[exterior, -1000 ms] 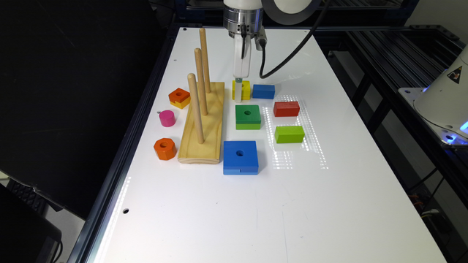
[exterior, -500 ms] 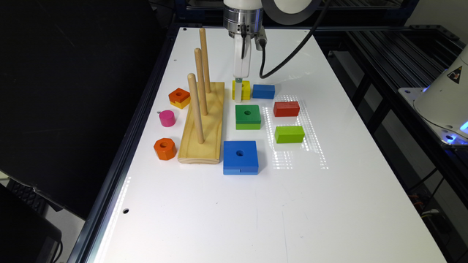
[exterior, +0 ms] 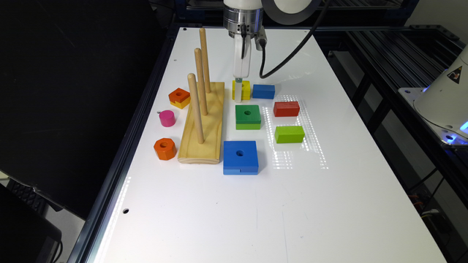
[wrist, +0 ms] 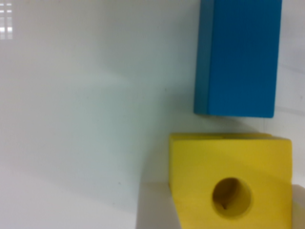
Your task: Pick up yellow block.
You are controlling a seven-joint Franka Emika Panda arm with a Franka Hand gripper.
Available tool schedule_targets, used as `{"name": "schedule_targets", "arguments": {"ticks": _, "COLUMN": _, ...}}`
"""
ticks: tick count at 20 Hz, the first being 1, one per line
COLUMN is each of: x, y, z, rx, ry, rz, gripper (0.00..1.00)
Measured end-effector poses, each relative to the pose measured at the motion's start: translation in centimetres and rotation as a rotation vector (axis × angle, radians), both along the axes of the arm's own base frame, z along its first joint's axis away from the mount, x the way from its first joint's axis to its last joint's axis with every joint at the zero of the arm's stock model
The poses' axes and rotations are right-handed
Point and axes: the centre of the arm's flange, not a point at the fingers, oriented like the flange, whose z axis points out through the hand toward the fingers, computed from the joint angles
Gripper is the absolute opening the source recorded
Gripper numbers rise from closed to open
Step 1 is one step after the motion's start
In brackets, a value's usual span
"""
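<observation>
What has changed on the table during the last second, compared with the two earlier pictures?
Nothing visibly changed. The gripper stands at the yellow block as before, and the small blue block, the green square block and the peg board lie where they were.

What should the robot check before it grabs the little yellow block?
1. Right block chosen: the gripper is down at the yellow block, not the orange block with a yellow layer. Ok.
2. Block lying flat on the table: its hole faces up in the wrist view. Ok.
3. Gap to the small blue block: a strip of table shows between them. Ok.
4. Clear of the wooden peg stand: it stands apart on the exterior view's left. Ok.
5. Fingers on both sides of the block: yes.
6. Gripper open or shut: cannot tell.
</observation>
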Motion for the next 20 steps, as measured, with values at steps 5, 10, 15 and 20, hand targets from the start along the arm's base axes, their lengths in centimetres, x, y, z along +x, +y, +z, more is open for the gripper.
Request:
{"name": "schedule_targets", "arguments": {"ticks": 5, "x": 0.0, "y": 0.0, "z": 0.0, "rx": 0.0, "ry": 0.0, "rz": 0.0, "gripper": 0.0}}
{"name": "schedule_targets", "arguments": {"ticks": 10, "x": 0.1, "y": 0.0, "z": 0.3, "rx": -0.001, "ry": -0.004, "rz": 0.0, "gripper": 0.0}}
{"name": "schedule_targets", "arguments": {"ticks": 15, "x": 0.2, "y": -0.1, "z": 1.8, "rx": -0.004, "ry": -0.011, "rz": 0.001, "gripper": 0.0}}
{"name": "schedule_targets", "arguments": {"ticks": 20, "x": 0.2, "y": 0.0, "z": 3.4, "rx": -0.007, "ry": -0.009, "rz": 0.002, "gripper": 0.0}}
